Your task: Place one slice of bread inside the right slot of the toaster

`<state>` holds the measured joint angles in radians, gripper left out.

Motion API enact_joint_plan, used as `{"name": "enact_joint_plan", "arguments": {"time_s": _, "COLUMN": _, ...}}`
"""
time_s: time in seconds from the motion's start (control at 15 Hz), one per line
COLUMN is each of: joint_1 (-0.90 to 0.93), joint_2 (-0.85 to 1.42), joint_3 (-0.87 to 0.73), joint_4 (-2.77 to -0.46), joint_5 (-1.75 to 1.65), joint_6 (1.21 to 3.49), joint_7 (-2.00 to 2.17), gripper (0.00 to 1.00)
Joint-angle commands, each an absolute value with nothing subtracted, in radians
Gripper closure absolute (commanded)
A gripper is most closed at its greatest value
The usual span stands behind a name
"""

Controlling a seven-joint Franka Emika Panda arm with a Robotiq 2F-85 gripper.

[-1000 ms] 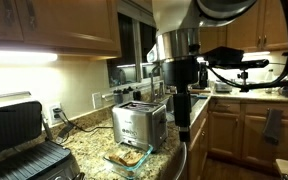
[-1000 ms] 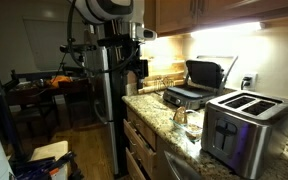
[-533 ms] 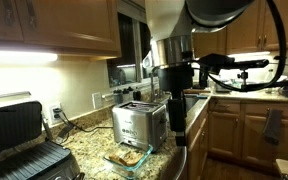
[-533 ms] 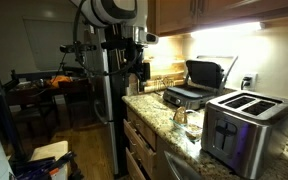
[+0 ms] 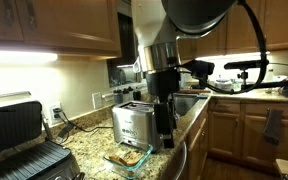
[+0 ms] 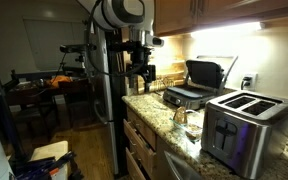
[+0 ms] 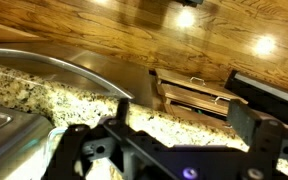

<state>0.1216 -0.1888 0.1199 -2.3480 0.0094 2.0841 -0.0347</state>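
Observation:
The brushed-steel toaster (image 5: pixel 139 124) stands on the granite counter and also shows in an exterior view (image 6: pixel 246 128), with both top slots empty. Tan bread slices (image 5: pixel 128 155) lie in a clear glass dish in front of the toaster. My gripper (image 5: pixel 166 135) hangs fingers-down just beside the toaster, above the counter's edge and higher than the dish. It also shows in an exterior view (image 6: pixel 141 86). In the wrist view the gripper (image 7: pixel 164 140) is open and empty, with granite counter below it. No bread shows in the wrist view.
A black-and-grey grill press (image 5: pixel 19 140) sits further along the counter (image 6: pixel 197 85). A curved steel handle and wooden drawers (image 7: pixel 194 97) lie beneath the wrist camera. Upper cabinets (image 5: pixel 54 25) hang above. A camera tripod (image 5: pixel 246 72) stands behind the arm.
The arm has moved slightly toward the toaster. The gripper stays open and empty. The toaster and the bread have not moved.

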Motion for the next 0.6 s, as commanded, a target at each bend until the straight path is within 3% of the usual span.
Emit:
{"name": "enact_joint_plan", "arguments": {"time_s": 0.0, "joint_1": 0.118, "joint_2": -0.136, "joint_3": 0.123, "joint_4": -2.297, "joint_5": -0.017, "joint_6": 2.092, "joint_7": -0.020, "gripper": 0.00}}
{"name": "enact_joint_plan", "arguments": {"time_s": 0.53, "joint_1": 0.128, "joint_2": 0.003, "joint_3": 0.133, "joint_4": -2.167, "joint_5": -0.065, "joint_6": 2.093, "joint_7": -0.007, "gripper": 0.00}}
